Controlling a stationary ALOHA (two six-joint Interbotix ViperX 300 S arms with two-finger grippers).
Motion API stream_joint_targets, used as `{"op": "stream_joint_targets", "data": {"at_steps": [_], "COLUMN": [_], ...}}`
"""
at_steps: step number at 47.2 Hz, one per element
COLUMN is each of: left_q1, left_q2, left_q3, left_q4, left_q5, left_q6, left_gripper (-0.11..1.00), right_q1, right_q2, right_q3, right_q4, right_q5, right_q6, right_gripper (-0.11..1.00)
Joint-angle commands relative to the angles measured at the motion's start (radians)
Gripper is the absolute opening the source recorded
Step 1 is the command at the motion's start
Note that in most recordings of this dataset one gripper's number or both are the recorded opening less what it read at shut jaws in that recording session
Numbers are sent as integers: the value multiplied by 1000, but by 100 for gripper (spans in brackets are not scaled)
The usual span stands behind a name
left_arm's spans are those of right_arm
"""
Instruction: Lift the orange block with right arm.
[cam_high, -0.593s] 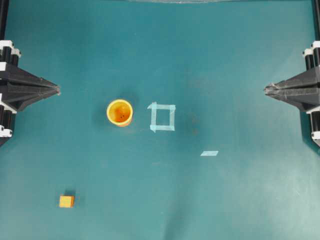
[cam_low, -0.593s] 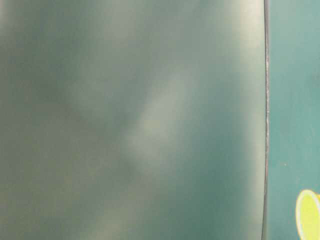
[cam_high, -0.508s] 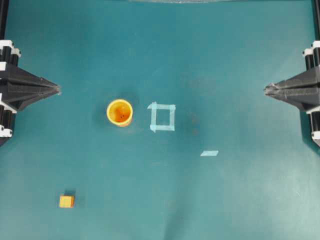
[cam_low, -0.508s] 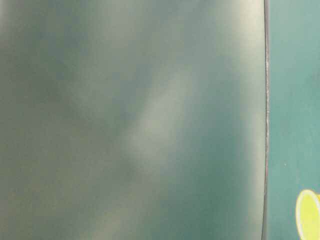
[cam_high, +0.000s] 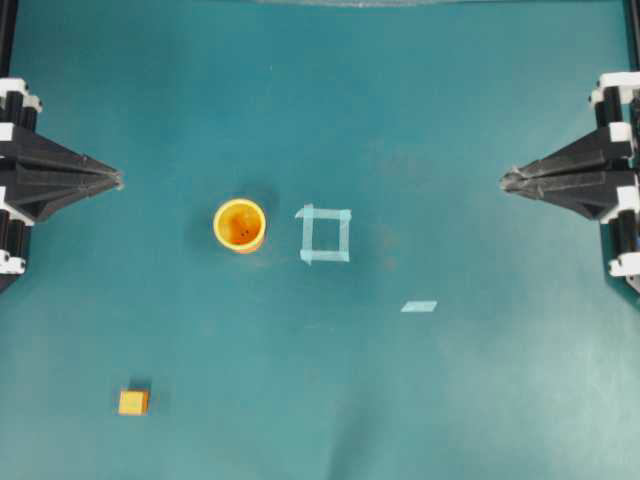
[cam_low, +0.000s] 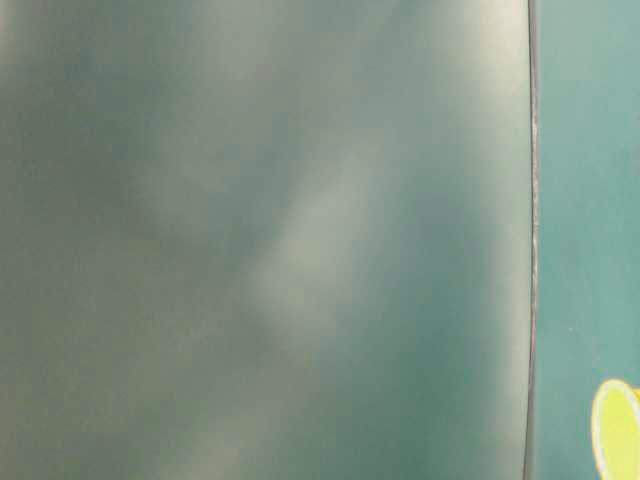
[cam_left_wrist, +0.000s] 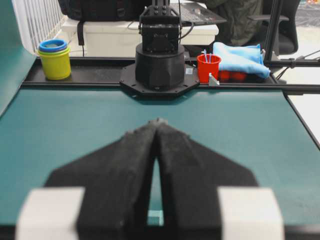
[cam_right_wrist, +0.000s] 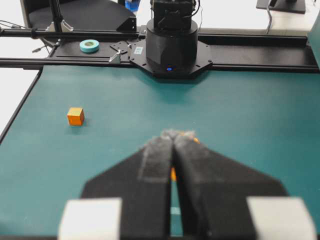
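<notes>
Right gripper (cam_high: 506, 181) has moved inward from the table edge vs earlier, jaws pinched together, empty. Left gripper (cam_high: 117, 180) unchanged, also closed. Block (cam_high: 133, 402) sits at near-left corner of mat, well apart from cup (cam_high: 239, 225)

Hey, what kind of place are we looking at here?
Probably a robotics lab bench: two black robot arms, left gripper and right gripper, over a teal table with an orange block and taped square.

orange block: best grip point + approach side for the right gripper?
Pinch the orange block across two opposite flat side faces, coming straight down from above. It is a small cube lying flat and roughly square to the table edges, with nothing near it; the orange cup stands well apart. The right gripper is shut and far across the table, so it probably must open first.
</notes>
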Motion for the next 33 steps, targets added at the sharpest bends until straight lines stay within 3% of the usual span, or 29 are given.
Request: {"op": "stream_joint_targets", "data": {"at_steps": [1, 9, 14, 33], "left_q1": [0, 0, 0, 0], "left_q2": [9, 9, 9, 11], "left_q3": [-25, -25, -25, -26], "left_q4": [3, 3, 2, 2], "left_q5": [0, -2, -2, 0], "left_q6": [2, 0, 0, 0], "left_gripper": [0, 0, 0, 0], "right_q1": [3, 3, 8, 54], "right_q2": [20, 57, 83, 256], "right_q3": [-58, -118, -166, -382], "right_q4": [5, 5, 5, 5], "right_q5": [14, 35, 57, 183], "right_q6": [2, 2, 0, 3], "right_gripper": [3, 32, 44, 47]}}
